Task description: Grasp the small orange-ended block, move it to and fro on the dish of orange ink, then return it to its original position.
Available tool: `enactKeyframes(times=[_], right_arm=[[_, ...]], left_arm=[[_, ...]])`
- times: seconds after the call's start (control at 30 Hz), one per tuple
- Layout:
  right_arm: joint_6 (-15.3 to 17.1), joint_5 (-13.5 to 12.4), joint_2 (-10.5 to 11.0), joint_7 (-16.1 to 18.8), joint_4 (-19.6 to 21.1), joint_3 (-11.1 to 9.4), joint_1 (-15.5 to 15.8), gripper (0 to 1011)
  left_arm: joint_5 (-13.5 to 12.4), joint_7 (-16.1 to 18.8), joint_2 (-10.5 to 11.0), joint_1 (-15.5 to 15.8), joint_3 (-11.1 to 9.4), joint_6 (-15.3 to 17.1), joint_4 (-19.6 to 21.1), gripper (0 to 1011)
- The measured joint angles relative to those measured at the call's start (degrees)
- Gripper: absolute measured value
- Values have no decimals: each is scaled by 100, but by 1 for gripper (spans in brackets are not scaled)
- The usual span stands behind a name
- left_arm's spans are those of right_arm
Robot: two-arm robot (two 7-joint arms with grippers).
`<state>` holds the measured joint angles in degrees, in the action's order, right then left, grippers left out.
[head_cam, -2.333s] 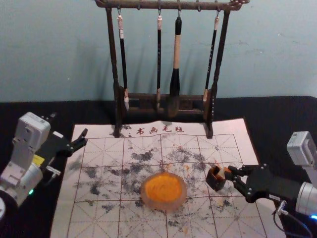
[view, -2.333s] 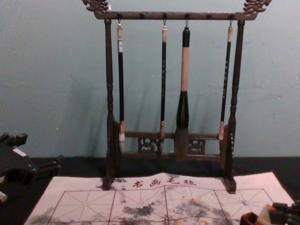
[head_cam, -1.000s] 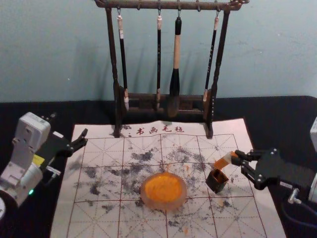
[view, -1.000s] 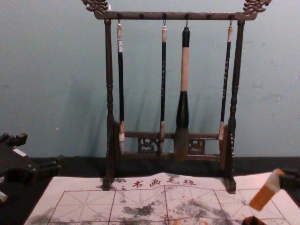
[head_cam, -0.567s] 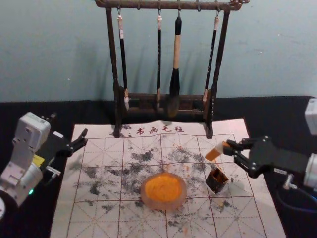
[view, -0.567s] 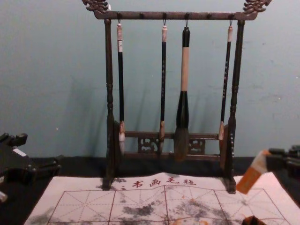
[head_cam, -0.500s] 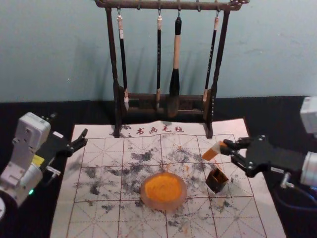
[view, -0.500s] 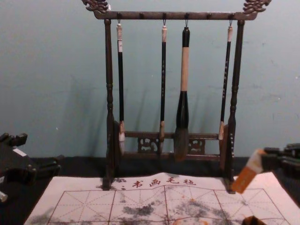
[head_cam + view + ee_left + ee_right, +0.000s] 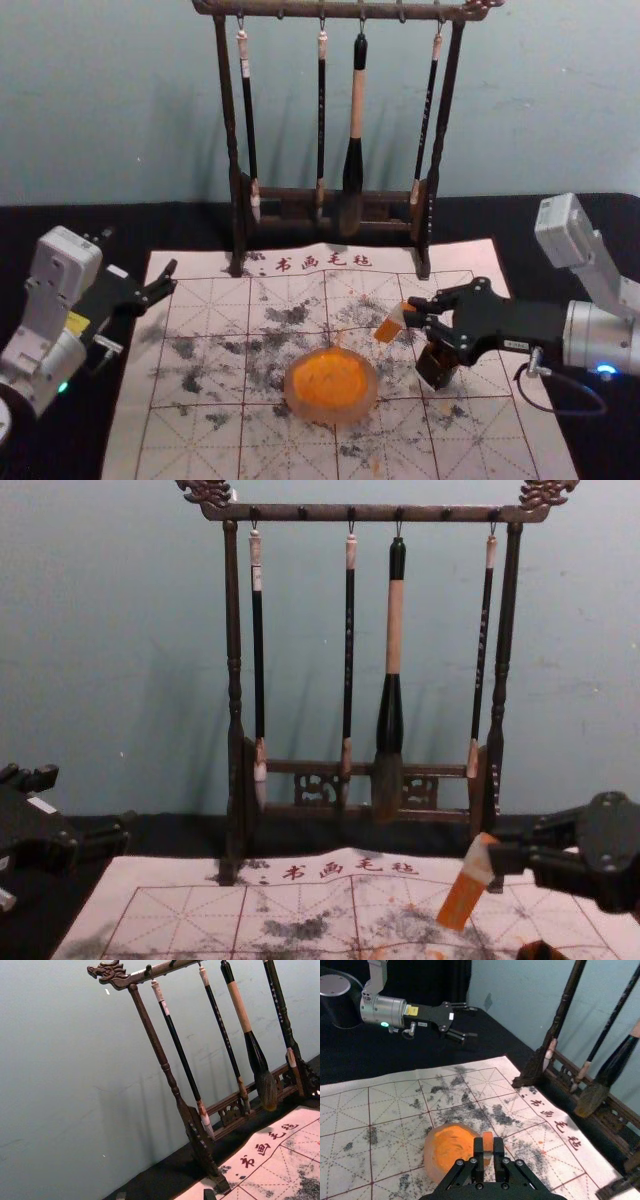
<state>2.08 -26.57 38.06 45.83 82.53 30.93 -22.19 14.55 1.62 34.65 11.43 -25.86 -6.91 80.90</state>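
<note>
My right gripper (image 9: pixel 412 312) is shut on the orange-ended block (image 9: pixel 389 325), which hangs tilted in the air, orange end down, to the upper right of the ink dish (image 9: pixel 331 386). In the right wrist view the block (image 9: pixel 488 1142) is pinched between the fingertips of my right gripper (image 9: pixel 488 1146), with the orange dish (image 9: pixel 451 1149) just beside it. The chest view has the block (image 9: pixel 463 892) raised over the mat. Under the right gripper stands the small dark square holder (image 9: pixel 434 368), partly covered. My left gripper (image 9: pixel 172 280) is parked open at the left.
A dark wooden rack (image 9: pixel 330 198) with several hanging brushes stands at the mat's far edge. The white gridded mat (image 9: pixel 190 435) lies on a black table (image 9: pixel 60 230). The square holder sits close below the right gripper and right of the dish.
The right gripper lifted the block up out of the square holder and carried it left toward the dish. The left arm, dish and holder have stayed where they were.
</note>
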Motion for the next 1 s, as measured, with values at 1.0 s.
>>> enactKeyframes(times=[1.0], right_arm=[[45, 336, -252, 298, -331, 806, -625, 84]], left_arm=[[0, 0, 0, 0, 0, 0, 0, 1001]])
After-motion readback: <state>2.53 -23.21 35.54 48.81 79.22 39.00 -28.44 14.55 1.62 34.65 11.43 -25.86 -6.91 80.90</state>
